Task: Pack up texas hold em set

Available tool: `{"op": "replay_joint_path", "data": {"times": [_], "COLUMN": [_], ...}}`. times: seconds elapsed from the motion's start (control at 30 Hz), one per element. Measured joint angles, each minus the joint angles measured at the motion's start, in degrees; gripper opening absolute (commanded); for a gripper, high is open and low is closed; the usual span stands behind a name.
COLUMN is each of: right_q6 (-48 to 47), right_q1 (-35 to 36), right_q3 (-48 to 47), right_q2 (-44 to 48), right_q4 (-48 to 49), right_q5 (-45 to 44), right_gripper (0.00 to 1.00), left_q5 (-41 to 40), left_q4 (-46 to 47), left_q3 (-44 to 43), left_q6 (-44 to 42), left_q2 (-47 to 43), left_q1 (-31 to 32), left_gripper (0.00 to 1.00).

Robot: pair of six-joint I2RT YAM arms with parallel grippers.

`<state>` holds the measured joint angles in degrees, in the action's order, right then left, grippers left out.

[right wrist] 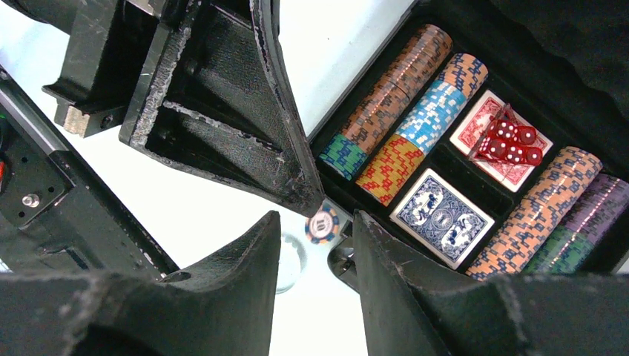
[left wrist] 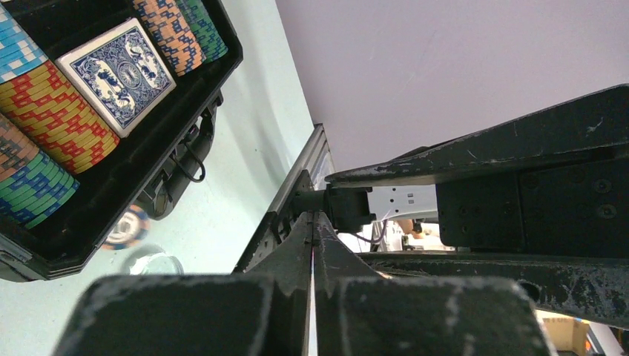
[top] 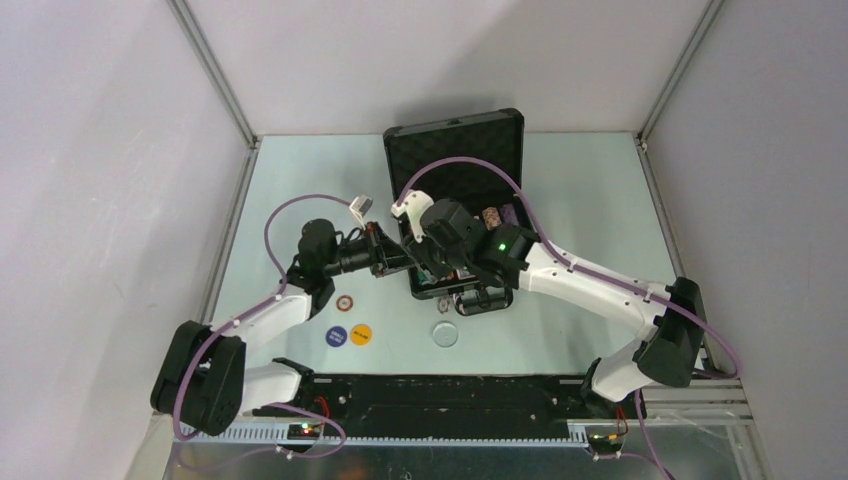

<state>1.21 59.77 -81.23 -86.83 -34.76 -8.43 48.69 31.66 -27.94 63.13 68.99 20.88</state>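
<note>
Top external view: case point(top: 455, 150) stood open mid-table, chips point(right wrist: 400, 111), decks point(right wrist: 443, 216) and dice point(right wrist: 512, 141) inside. Left gripper point(left wrist: 313, 216) was pinched closed, empty; right gripper point(right wrist: 317, 228) gaped partway, holding nothing, above a loose chip point(right wrist: 323, 222) by the case.

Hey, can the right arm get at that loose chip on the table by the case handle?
Probably, but it's tight. The right gripper hangs open above the chip, with nothing covering it. The shut left gripper points in right beside the chip, so the two could clash.

Bright even light, soft shadows, blurry foreground
</note>
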Motion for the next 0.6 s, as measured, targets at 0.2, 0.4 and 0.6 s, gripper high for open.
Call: {"op": "replay_joint_path", "data": {"times": [0.2, 0.4, 0.6], "right_q6": [0.31, 6.56, 18.08], "right_q1": [-0.09, -2.82, -4.17], "right_q3": [1.2, 8.81, 19.21], "right_q2": [0.02, 5.97, 14.32], "right_q4": [0.72, 2.03, 1.6], "right_q5": [-0.5, -1.79, -3.61], "right_gripper": [0.49, 0.61, 0.63], "left_q5": [-0.59, -2.56, -5.11], "left_q4": [0.02, 0.24, -1.62], "left_q3": [-0.02, 0.04, 0.35], "left_q6": [0.02, -0.17, -1.11], "left_q2": [0.09, 1.29, 1.29], "left_q1": [0.0, 0.0, -0.26], "left_gripper": [0.02, 0.28, 0.33]}}
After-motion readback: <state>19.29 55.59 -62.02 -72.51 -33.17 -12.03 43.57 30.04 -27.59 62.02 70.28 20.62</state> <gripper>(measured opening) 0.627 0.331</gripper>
